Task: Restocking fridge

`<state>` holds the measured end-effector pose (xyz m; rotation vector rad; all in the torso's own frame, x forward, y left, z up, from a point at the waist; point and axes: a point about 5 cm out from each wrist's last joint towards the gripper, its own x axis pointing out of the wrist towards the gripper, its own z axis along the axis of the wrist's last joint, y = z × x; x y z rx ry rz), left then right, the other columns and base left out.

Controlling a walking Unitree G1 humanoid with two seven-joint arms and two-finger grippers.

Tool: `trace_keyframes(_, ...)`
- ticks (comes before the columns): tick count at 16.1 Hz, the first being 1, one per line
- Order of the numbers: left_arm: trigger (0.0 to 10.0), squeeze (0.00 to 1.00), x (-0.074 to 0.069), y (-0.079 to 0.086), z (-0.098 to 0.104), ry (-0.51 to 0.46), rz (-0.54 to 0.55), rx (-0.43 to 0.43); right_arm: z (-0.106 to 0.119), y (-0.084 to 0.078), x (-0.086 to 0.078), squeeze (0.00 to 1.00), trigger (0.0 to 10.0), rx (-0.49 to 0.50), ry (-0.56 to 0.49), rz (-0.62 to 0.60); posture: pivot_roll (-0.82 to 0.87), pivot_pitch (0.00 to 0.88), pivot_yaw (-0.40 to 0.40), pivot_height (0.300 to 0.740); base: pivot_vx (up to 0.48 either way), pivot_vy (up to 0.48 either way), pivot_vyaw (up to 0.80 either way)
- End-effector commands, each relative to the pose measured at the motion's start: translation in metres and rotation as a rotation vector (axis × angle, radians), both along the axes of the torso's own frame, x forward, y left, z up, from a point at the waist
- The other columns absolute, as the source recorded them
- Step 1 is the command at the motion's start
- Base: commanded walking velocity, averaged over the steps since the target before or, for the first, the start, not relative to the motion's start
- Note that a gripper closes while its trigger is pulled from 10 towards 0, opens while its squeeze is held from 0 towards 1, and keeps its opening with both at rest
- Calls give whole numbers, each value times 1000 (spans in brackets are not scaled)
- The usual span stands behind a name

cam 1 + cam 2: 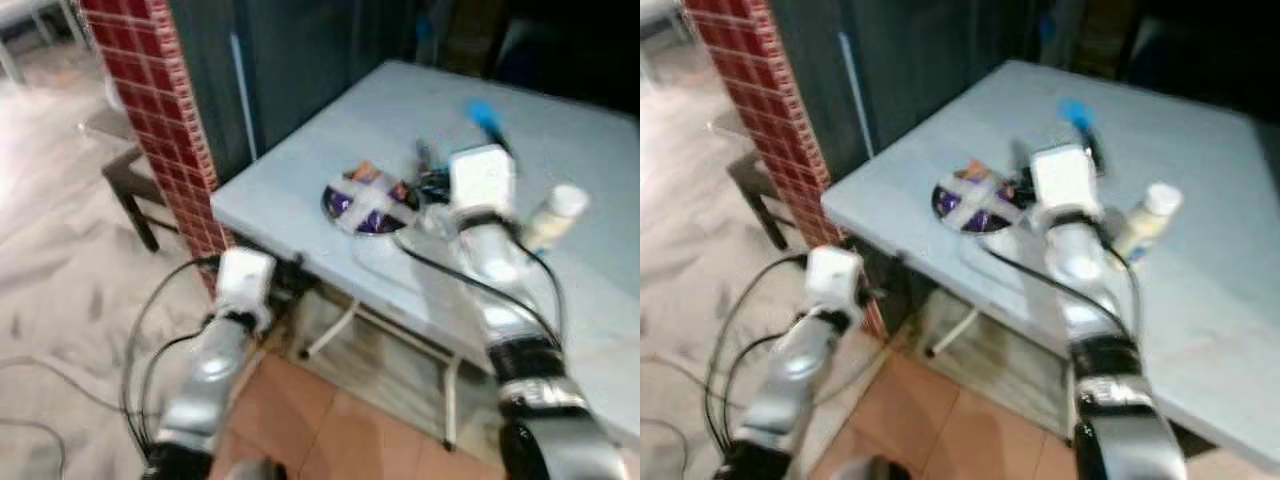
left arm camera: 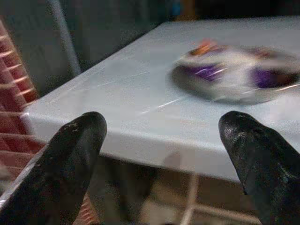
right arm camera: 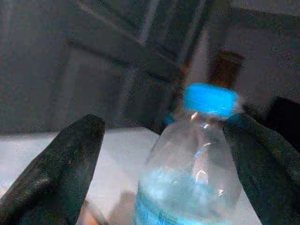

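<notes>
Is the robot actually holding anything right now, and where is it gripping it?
Nothing is held. The right gripper is open around the blue-capped water bottle; the left gripper is open beside the table.

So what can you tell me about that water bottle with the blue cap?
The water bottle is clear plastic with a bright blue screw cap and a blue label band lower down. It stands upright on the pale table, beyond the wrapped plate. The right claw is open with the bottle between its two black fingers, nearer one of them; whether that finger touches it cannot be told.

Pale table (image 1: 300,170) beside red-tiled pillar (image 1: 160,110), terracotta floor (image 1: 330,420).
</notes>
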<state>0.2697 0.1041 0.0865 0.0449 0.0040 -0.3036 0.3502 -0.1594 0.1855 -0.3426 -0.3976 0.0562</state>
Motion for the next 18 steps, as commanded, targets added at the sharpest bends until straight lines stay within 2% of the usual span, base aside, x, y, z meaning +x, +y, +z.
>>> trace_keyframes(1,10000,0,1,-8,6,-22,-20,-13,0,-11,1,0,10000,3,9,-1,4,0,46,740,0,0,0)
trace_keyframes(2,10000,0,1,-8,6,-25,-20,-11,3,-8,2,0,10000,-19,0,24,5,0,46,740,0,0,0)
trace_keyframes(11,10000,0,0,-8,6,-22,-28,-7,16,-6,3,0,10000,11,-47,30,5,0,49,740,0,0,0)
trace_keyframes(14,10000,0,0,-9,5,-18,-30,-5,24,-7,7,0,10000,41,-43,-1,6,0,49,740,0,0,0)
trace_keyframes(18,10000,0,1,-10,5,-17,-31,-5,22,-11,12,0,10000,120,10,-55,7,0,43,740,0,0,0)
